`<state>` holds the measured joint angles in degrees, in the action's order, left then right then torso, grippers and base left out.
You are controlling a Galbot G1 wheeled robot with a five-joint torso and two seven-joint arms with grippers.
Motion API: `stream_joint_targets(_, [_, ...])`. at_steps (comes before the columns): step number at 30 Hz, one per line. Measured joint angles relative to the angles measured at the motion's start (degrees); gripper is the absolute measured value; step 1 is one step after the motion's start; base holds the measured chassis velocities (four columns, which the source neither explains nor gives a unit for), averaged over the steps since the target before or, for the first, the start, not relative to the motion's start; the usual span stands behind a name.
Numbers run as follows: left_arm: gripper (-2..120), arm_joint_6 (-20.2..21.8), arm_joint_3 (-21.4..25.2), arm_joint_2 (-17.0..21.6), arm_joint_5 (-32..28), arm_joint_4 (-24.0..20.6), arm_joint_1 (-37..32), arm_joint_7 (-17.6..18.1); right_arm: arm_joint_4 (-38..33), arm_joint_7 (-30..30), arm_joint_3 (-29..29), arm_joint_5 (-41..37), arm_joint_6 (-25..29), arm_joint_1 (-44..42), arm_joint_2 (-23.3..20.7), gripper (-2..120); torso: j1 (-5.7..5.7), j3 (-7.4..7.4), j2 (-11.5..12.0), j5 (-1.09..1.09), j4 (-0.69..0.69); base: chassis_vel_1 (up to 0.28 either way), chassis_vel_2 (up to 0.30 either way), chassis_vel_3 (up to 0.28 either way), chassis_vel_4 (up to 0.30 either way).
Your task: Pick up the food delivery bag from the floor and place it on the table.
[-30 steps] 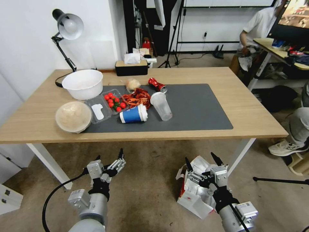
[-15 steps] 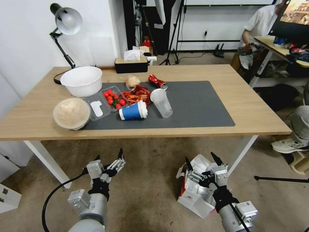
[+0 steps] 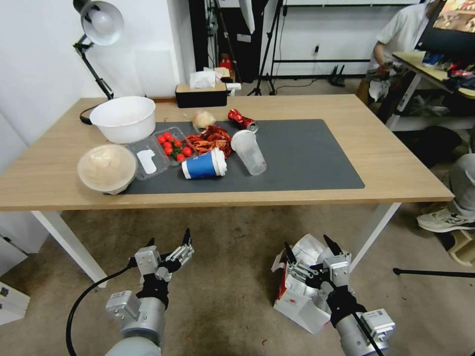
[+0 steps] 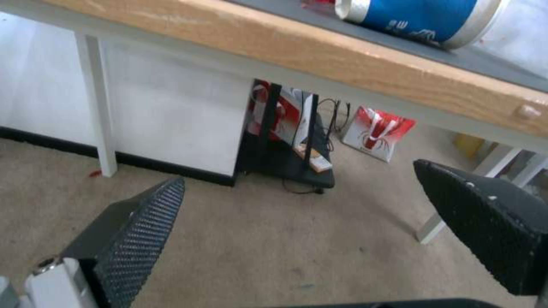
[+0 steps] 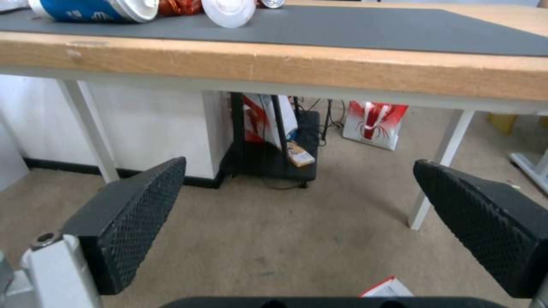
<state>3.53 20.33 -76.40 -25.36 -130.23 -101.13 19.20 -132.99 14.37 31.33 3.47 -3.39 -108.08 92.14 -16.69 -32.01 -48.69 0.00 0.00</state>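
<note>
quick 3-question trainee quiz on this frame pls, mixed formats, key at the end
1. True or false: the bag is already on the table.
2. Which gripper is over the bag: A) left B) right?
3. Fill in: the blue cup lies on its ____ on the mat.

Key:
1. False. It sits on the floor near the table's right front leg.
2. B. The right gripper hangs open above it; the left is open over bare floor.
3. Side.
</note>
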Motion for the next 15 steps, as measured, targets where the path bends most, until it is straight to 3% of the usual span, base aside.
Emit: stream_joint_targets(15, [100, 0.49, 0.11, -0.06, 0.11, 0.04, -0.2, 0.04, 0.48, 0.22, 0.06, 0.2, 0.4, 0.02, 0.0, 100, 1.89, 2.6, 4.49, -0.01, 0.0, 0.0, 0.0, 0.0, 0.0])
